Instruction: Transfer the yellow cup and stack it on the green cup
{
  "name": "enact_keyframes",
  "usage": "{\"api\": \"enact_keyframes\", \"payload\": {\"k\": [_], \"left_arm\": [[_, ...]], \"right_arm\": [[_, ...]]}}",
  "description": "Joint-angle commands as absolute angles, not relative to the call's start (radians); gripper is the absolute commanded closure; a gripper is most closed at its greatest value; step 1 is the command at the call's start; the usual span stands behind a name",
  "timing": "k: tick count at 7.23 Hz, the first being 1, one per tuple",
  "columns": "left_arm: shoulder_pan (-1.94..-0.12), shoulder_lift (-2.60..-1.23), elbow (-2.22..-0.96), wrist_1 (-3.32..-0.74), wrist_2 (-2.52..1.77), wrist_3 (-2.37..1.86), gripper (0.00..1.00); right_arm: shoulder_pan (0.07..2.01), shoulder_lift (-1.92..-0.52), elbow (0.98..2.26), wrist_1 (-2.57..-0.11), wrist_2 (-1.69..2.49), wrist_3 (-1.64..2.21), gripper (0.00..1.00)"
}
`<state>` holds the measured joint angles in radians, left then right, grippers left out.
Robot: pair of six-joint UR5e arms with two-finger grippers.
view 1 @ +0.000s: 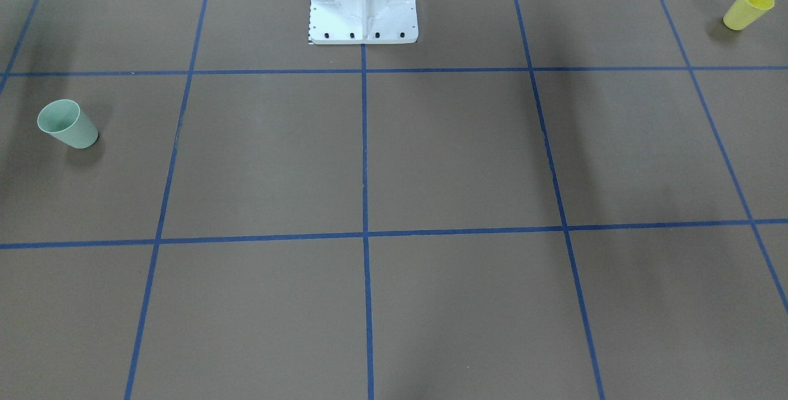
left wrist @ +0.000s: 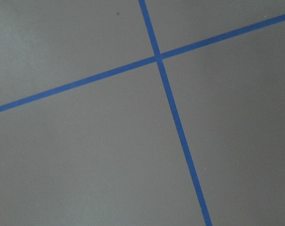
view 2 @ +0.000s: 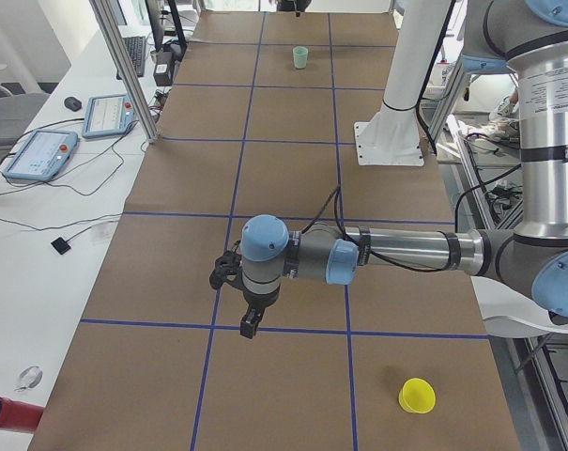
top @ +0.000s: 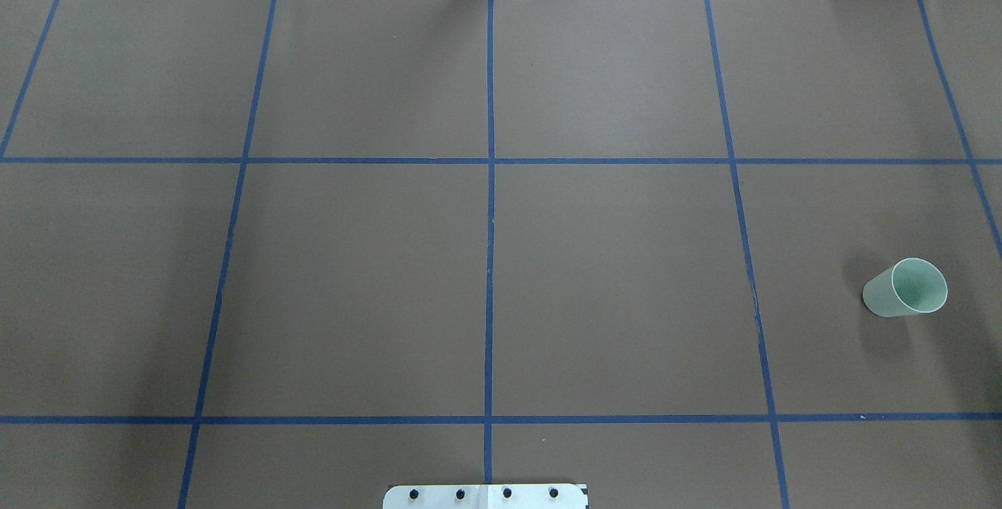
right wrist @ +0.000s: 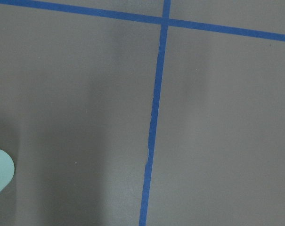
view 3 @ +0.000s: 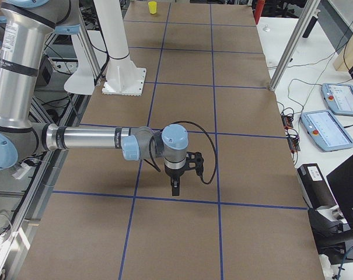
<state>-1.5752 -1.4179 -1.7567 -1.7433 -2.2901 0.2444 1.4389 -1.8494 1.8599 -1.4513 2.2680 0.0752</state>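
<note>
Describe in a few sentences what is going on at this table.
Nothing has been picked up yet. The yellow cup stands upright at the end of the table on the robot's left, the green cup at the opposite end. The left gripper and right gripper hang pointing down over the table, away from both cups; whether they are open is unclear.

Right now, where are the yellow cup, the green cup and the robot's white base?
yellow cup (view 1: 743,13): front-facing view, on its side wall.
green cup (top: 908,287): overhead view, inside its open mouth.
white base (view 1: 363,9): front-facing view, on its middle upright part.

Even overhead light, soft shadows, wrist views perhaps blurred
</note>
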Motion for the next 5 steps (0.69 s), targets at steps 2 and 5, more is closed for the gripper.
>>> {"api": "enact_keyframes", "payload": {"k": [2,5], "left_arm": [[-1.574,-1.501,-1.743,-1.939,-2.287,0.124,0.00],[-1.572,-1.493,-1.761,-1.985,-2.292,0.086,0.00]], "right_arm": [[1.439,-1.847,1.864,-1.393,2.275,0.075,0.00],[1.439,-1.867,1.859,-1.248,2.276,0.081,0.00]]}}
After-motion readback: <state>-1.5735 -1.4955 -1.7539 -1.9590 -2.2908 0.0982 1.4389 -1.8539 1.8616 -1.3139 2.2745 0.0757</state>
